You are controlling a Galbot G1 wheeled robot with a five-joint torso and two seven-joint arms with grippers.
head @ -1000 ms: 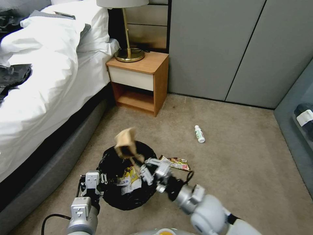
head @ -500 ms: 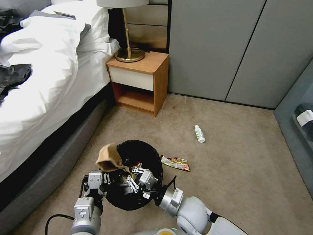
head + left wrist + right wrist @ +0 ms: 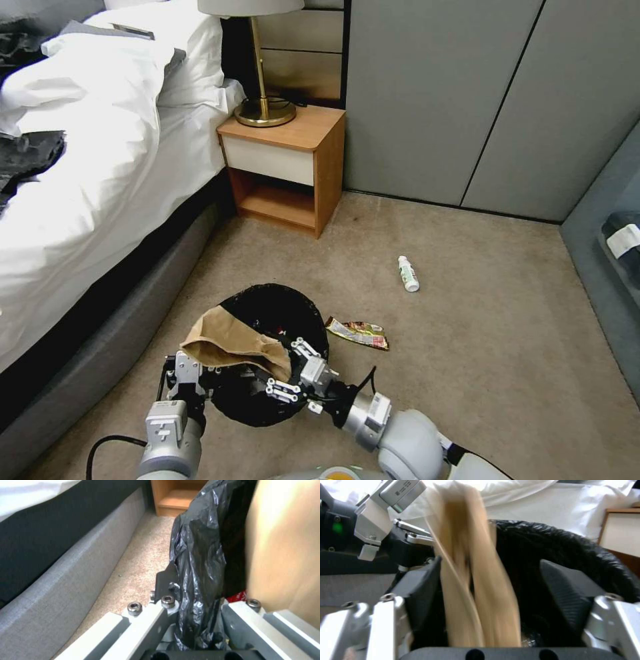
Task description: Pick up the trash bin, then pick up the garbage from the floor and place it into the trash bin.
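Paper bag [image 3: 230,343] lower, seemingly between right claw [image 3: 293,372] fingers.

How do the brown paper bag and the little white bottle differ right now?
The brown paper bag is large, soft and creased; the white bottle is small and rigid.
The bag is in the air over the trash bin, between the open fingers of the right gripper; the bottle lies on its side on the carpet, far from both grippers.
Both are litter.
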